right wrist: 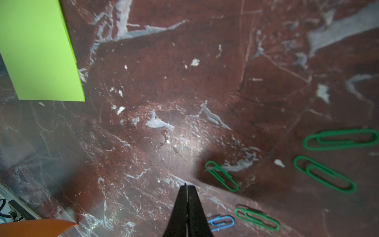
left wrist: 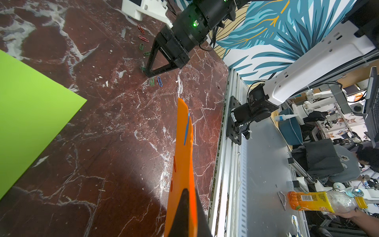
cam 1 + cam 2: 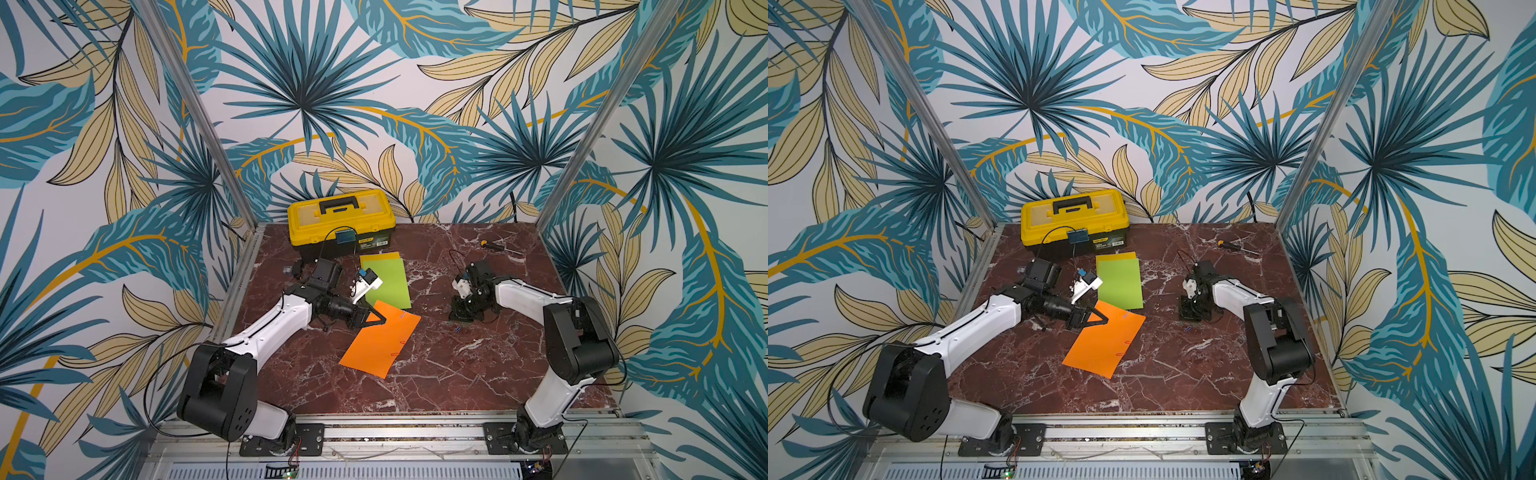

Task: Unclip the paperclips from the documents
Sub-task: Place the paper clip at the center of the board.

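Left: my left gripper (image 3: 380, 319) is pressed together on a corner of the orange sheet (image 3: 380, 349). That corner is raised off the counter (image 3: 457, 374). The left wrist view shows the sheet edge-on and bowed. A blue clip (image 2: 186, 129) sits on its edge, with red clips (image 2: 174, 164) nearer my fingertips.

Centre: the lime green sheet (image 3: 388, 280) lies flat. Its near corner meets the orange sheet, but I cannot tell whether they touch or overlap. The yellow sheet (image 3: 380, 254) is under it, with only a strip showing on the far side. Any clips on these two are too small to make out.

Right: my right gripper (image 1: 187, 189) has its jaws pressed together, with nothing visible between them and the tip low over the counter. Loose green clips (image 1: 222, 176) and a loose blue clip (image 1: 221, 222) lie just beside it.

Handling, my judgement: the paper is light, thin and floppy. It sags from a one-corner pinch and will crease or tear if pulled hard. The clips are stiff, springy wire, small and slick. I would take a clip by the loop on the sheet's edge and slide it off along the paper, not lift it. The left pinch should sit close to that clip so the sheet stays taut.
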Available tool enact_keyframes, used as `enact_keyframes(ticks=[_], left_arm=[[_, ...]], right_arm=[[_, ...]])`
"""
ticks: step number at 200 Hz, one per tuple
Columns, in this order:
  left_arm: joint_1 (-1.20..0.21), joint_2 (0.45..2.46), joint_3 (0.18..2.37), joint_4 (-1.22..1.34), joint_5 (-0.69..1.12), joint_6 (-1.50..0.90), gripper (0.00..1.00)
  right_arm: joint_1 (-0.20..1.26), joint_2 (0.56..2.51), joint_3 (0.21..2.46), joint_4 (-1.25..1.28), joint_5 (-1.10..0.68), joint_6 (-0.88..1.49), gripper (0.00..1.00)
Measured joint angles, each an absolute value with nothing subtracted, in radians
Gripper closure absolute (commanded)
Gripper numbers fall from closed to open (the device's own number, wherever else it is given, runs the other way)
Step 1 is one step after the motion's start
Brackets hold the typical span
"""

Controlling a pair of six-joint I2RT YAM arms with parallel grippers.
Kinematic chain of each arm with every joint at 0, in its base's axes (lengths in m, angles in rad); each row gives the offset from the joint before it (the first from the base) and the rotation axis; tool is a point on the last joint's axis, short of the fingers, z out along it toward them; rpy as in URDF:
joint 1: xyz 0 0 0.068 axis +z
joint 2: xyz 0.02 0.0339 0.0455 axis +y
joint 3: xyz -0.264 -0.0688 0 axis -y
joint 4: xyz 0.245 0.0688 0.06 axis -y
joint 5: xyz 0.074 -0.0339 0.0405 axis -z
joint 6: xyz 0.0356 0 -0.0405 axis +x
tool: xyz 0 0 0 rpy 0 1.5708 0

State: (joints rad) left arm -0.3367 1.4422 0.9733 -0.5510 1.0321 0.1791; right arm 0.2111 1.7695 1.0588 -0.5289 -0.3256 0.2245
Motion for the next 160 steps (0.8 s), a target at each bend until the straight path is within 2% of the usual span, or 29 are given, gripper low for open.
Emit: enact_keyframes(ticks=[16,120,160], left_arm=[[-0.337,1.442,0.973,-0.551,1.032,0.179,1.0],[-0.337,1.442,0.973,-0.551,1.031,0.179,1.0],[-0.334,1.442,0.99,-0.557,1.034,0.176,1.0]], right_arm=[[0.211,1.769,1.059,-0.534,-0.314,0.226,0.85],[0.211,1.75,1.068,-0.562,-0.301,0.194,0.74],[0.213,1.615,1.006,-0.458,-0.408,0.162,0.6]])
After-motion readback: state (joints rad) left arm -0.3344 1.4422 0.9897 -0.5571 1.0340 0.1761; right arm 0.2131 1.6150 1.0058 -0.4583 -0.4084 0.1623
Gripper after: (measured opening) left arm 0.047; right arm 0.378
